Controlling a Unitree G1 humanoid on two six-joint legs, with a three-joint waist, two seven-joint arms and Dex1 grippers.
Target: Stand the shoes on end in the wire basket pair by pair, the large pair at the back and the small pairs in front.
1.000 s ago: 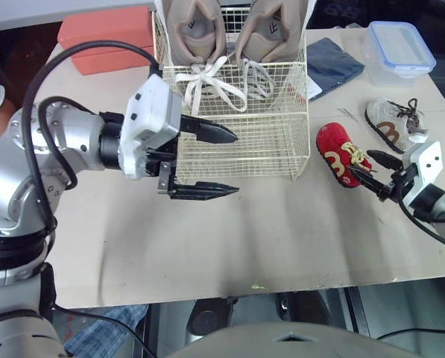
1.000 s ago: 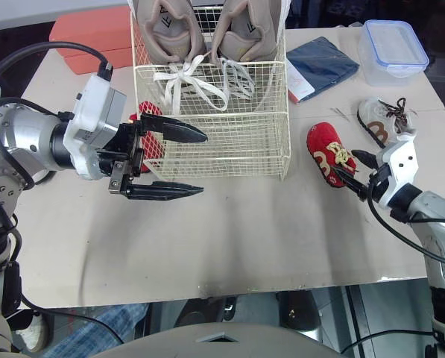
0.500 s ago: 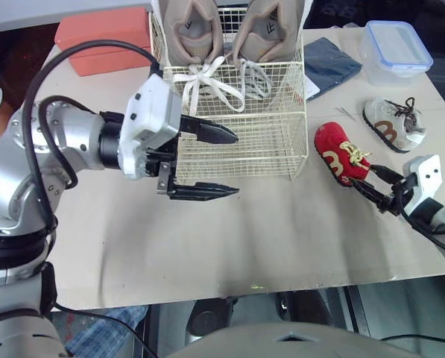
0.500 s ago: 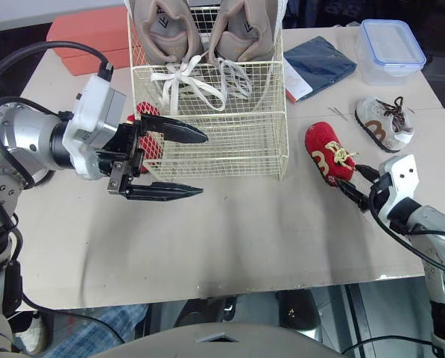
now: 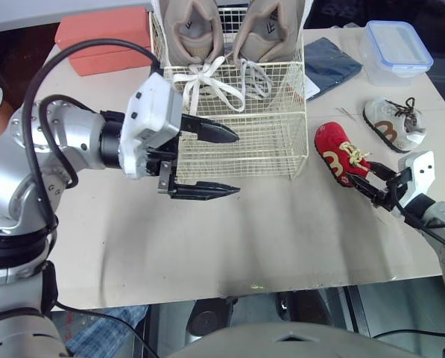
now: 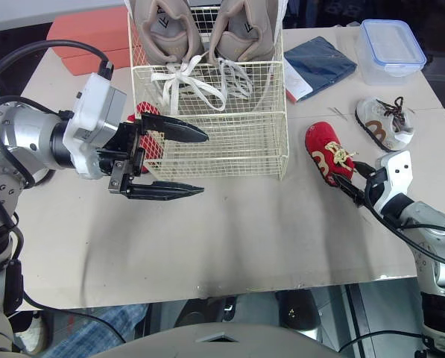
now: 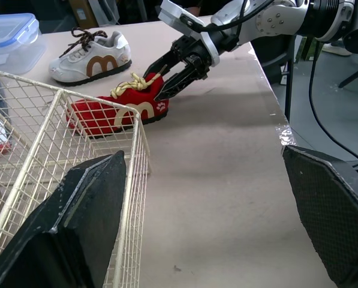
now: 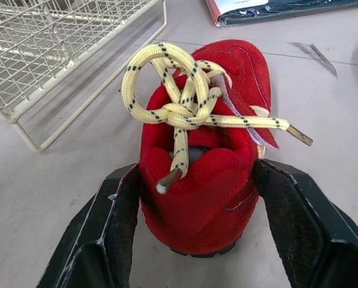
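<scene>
A large beige pair [image 5: 196, 30] stands on end at the back of the wire basket [image 5: 244, 142]. On the table to its right lies a small red shoe [image 5: 341, 160] with yellow laces. My right gripper [image 5: 364, 175] is open, its fingers [image 8: 116, 222] straddling that shoe's heel [image 8: 196, 198]. A small white and brown shoe [image 5: 390, 127] lies farther right. My left gripper [image 5: 237, 164] hovers open and empty before the basket's front left. Something red [image 6: 149, 138], maybe the other red shoe, shows at the basket's left front corner; I cannot tell if it is inside.
An orange box [image 5: 106, 41] sits at the back left. Right of the basket are a dark blue cloth [image 5: 330, 63] and a clear tub with a blue lid [image 5: 399, 46]. The table's right edge [image 7: 286, 144] runs close behind my right gripper.
My right gripper stayed by the red shoe and came down a little, so its fingers flank the heel. The left arm has held still.
</scene>
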